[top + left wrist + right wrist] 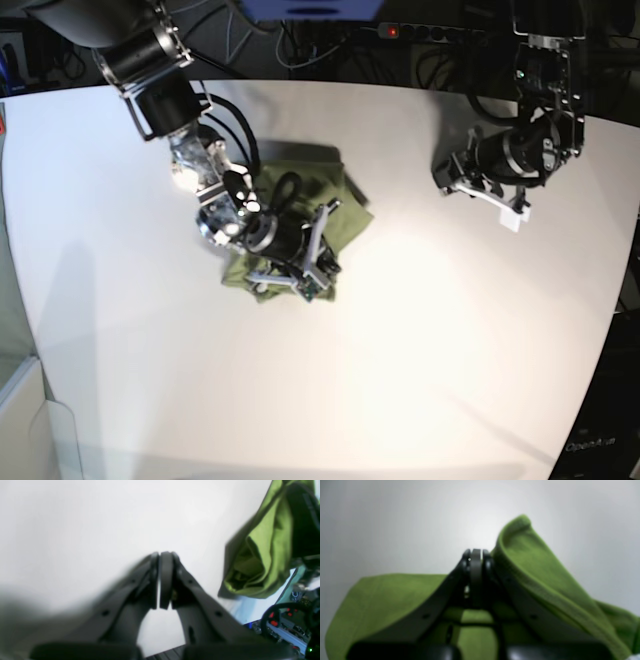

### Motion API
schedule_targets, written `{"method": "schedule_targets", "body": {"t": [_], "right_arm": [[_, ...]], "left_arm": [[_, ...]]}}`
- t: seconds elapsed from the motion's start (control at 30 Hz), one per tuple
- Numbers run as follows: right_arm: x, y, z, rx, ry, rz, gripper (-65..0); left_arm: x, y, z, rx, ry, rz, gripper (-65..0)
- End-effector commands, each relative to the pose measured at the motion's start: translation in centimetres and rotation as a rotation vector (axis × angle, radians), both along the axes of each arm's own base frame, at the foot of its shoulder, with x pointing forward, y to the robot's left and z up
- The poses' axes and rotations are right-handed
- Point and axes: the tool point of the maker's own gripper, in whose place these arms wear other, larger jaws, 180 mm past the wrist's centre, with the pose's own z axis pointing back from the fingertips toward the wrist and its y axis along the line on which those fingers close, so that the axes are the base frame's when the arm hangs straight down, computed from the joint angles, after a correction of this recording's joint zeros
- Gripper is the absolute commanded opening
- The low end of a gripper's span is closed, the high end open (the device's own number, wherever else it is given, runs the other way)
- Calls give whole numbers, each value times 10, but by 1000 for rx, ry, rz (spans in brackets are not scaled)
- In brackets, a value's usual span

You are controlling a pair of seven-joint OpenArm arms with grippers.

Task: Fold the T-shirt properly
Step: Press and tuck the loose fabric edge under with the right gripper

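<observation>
The olive-green T-shirt (352, 213) lies bunched in a small heap on the white table (420, 350), left of centre. My right gripper (476, 553) is shut, and its fingertips show at the top of the raised cloth. A hemmed fold of the T-shirt (532, 562) drapes over the right finger and more cloth lies below, but none shows between the tips. In the base view this gripper (310, 265) covers the middle of the heap. My left gripper (162, 555) is shut and holds nothing, hovering over bare table well off to the side (450, 185). From there the T-shirt (260, 555) shows at the upper right.
Cables and a power strip (405, 30) run behind the table's far edge. Electronics clutter (287, 622) sits beyond the table edge in the left wrist view. A white bin (25, 420) stands off the near left corner.
</observation>
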Motion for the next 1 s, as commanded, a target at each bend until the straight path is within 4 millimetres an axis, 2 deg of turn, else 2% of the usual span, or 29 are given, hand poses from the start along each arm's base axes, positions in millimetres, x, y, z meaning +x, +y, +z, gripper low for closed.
{"method": "schedule_targets", "body": {"t": [0.0,0.13,0.3,0.53,0.6,0.7,0.83,0.97], "right_arm": [[13,8,19,48,-48,22,-650],[0,23,1,99,14,59,-650],[0,17,-14,133,32,32,-650],[1,14,-19,140,39,23,-650],[2,7,-21,127,37,20,-650],[10,1,-7,121,-10,27,-650],[16,-5,1,87,-29,36,-650],[21,-7,25,66,-90,58,-650]], "left_arm": [[2,2,4,8,-7,-3,-634],[0,3,3,8,0,-2,-634],[-3,3,1,9,6,-1,-634],[-2,3,1,9,7,0,-634],[-1,3,2,9,2,-1,-634],[-2,3,2,9,4,-1,-634],[-3,2,1,9,7,-2,-634],[-3,2,1,9,7,-2,-634]]}}
